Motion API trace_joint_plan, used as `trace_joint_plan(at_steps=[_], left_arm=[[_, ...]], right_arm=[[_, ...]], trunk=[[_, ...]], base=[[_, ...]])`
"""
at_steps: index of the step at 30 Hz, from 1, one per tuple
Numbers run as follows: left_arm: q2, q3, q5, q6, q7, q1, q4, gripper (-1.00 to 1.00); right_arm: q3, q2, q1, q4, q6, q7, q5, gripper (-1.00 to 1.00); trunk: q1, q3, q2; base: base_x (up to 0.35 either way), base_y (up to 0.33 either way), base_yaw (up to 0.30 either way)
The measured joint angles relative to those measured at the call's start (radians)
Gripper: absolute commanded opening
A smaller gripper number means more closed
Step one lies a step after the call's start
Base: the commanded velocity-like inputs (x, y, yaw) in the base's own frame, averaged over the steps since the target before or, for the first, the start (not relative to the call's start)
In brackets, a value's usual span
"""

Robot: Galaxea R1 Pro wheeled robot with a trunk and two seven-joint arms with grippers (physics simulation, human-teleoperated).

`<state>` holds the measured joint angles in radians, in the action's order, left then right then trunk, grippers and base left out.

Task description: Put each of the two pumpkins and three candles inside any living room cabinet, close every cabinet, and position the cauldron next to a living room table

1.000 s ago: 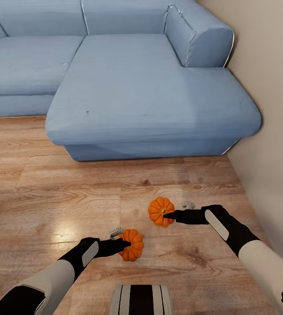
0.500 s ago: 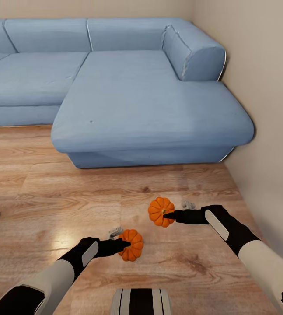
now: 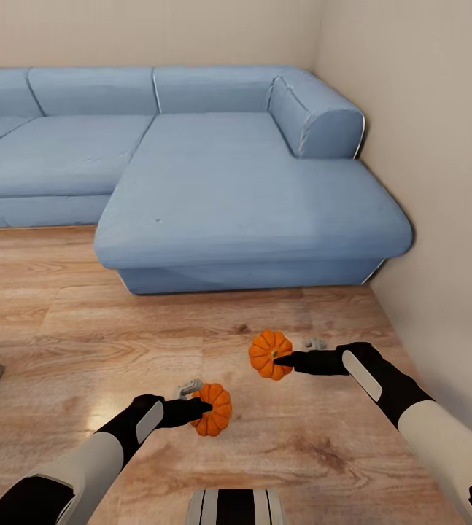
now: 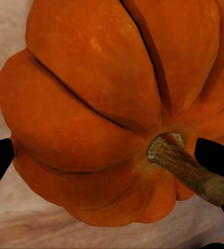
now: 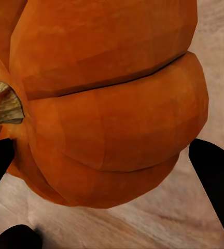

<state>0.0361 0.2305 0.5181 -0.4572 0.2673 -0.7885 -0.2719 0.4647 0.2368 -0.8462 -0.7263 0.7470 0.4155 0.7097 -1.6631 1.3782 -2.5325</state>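
Head view: each arm's jaws clamped on a pumpkin (image 3: 212, 409) (image 3: 268, 354) over open floor (image 3: 155, 328), sofa (image 3: 250, 211) edge ahead, wall (image 3: 440, 182) close right.

- Both pumpkins, one (image 3: 214, 410) by the left arm, the other (image 3: 268, 354) by the right, are bright orange with darker ribs.
- Their stems (image 4: 187, 168) are brownish-tan.
- The sofa (image 3: 192, 175) is plain pale blue.
- The floor (image 3: 119, 343) is warm, streaky wood grain.
- The walls (image 3: 425, 146) are beige.
- The arms (image 3: 381, 379) are black, with grey-white sleeves.
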Motion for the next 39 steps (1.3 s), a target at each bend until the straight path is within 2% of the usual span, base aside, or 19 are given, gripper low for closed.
trace_joint_plan(at_steps=[13, 19, 27, 29, 35, 39], left_arm=[[-0.012, -0.005, 0.001, -0.007, 0.002, 0.0, -0.003, -1.0], [-0.014, -0.006, -0.001, -0.007, 0.001, -0.001, -0.004, -1.0], [-0.046, -0.006, -0.001, -0.006, 0.004, -0.001, -0.017, -1.0], [-0.053, -0.011, -0.002, -0.006, 0.004, -0.001, -0.019, -1.0], [-0.055, -0.05, -0.001, -0.007, 0.004, -0.001, -0.019, -1.0], [-0.055, -0.054, -0.002, -0.006, 0.002, -0.001, -0.018, -1.0]], right_arm=[[0.001, 0.0, 0.0, 0.031, 0.0, -0.005, -0.003, -1.0], [0.0, 0.0, 0.0, 0.051, -0.004, -0.079, -0.004, -1.0], [0.0, 0.0, 0.0, 0.054, -0.005, -0.09, 0.0, -1.0], [0.0, 0.0, -0.001, 0.054, -0.006, -0.093, -0.001, -1.0], [0.0, 0.0, 0.0, 0.071, -0.004, -0.096, -0.002, -1.0], [-0.001, 0.0, -0.001, 0.089, -0.004, -0.097, 0.0, -1.0]], trunk=[[0.006, -0.066, 0.003], [0.009, -0.089, 0.004], [0.012, -0.12, 0.006], [0.013, -0.128, 0.007], [0.016, -0.151, 0.008], [0.017, -0.167, 0.009]], base=[[0.0, 0.0, 0.0], [0.0, 0.0, 0.0], [0.0, 0.0, 0.0], [0.0, 0.0, 0.0], [0.0, 0.0, 0.0], [0.0, 0.0, 0.0]])
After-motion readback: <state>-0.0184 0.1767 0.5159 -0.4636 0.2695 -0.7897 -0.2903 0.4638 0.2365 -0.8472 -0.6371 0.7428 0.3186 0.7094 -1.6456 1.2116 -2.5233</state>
